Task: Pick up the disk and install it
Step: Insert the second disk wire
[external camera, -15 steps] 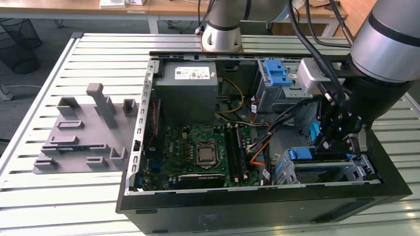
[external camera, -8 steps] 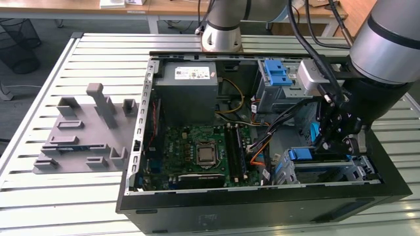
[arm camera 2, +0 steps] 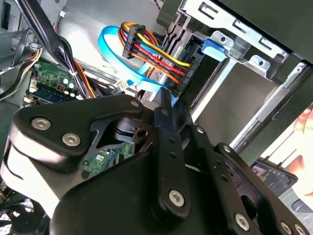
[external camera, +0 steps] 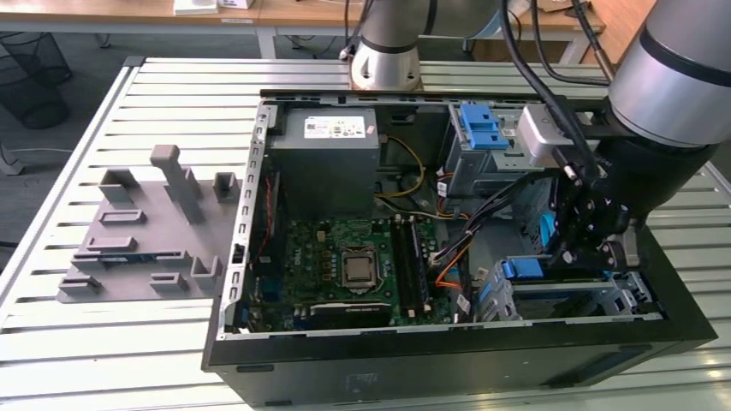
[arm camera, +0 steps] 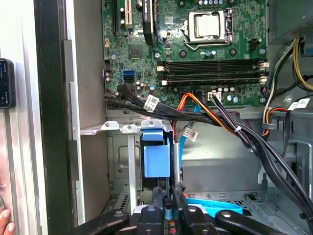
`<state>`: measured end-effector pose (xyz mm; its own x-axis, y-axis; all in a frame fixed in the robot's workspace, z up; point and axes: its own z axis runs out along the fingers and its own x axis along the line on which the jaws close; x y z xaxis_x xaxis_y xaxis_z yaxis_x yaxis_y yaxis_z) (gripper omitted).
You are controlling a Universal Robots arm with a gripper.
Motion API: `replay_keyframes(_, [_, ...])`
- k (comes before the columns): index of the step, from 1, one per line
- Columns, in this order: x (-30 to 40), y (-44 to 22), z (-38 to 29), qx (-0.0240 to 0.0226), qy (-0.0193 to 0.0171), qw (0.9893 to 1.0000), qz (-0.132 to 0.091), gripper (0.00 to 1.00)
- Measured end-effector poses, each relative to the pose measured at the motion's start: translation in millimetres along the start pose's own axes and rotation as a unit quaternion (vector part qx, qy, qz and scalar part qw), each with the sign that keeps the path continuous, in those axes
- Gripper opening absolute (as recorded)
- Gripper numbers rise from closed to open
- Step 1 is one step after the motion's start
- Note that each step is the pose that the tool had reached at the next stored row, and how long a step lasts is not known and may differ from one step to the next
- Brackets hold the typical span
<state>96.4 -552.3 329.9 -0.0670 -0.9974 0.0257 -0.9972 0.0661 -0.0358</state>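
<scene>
My gripper (external camera: 579, 241) reaches down into the open computer case (external camera: 457, 364), at the drive bay on the exterior view's right. In the first wrist view its black fingers (arm camera: 168, 211) are nearly together, pinching a thin blue edge. Just beyond them the disk's blue carrier frame (arm camera: 156, 157) stands in the metal bay (arm camera: 122, 128). The same blue frame (external camera: 546, 229) shows upright beside the gripper in the exterior view. The disk's silver body is hidden. In the second wrist view the gripper (arm camera 2: 166, 104) ends in black fingers among cables.
The motherboard (external camera: 348, 257) fills the case's middle, with the grey power supply (external camera: 325, 154) behind it. Cable bundles (arm camera: 220, 117) cross close to the bay. A blue latch on a metal cage (external camera: 485, 128) sits at the back. A grey fixture (external camera: 149, 231) lies on the table. A hand (arm camera: 5, 221) is at the case's side.
</scene>
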Motion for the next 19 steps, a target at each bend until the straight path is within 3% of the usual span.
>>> replay_keyframes(9, [0.3, -0.5, -12.8, -0.0004, 0.0001, 1.0, 0.0, 0.24])
replay_keyframes(11, [0.3, -0.5, -13.0, -0.0005, -0.0007, 1.0, 0.0, 0.22])
replay_keyframes(13, [0.2, -0.5, -13.0, -0.0006, -0.0014, 1.0, 0.0, 0.11])
replay_keyframes(19, [0.2, -0.5, -13.1, -0.0006, -0.0022, 1.0, 0.0, 0.11])
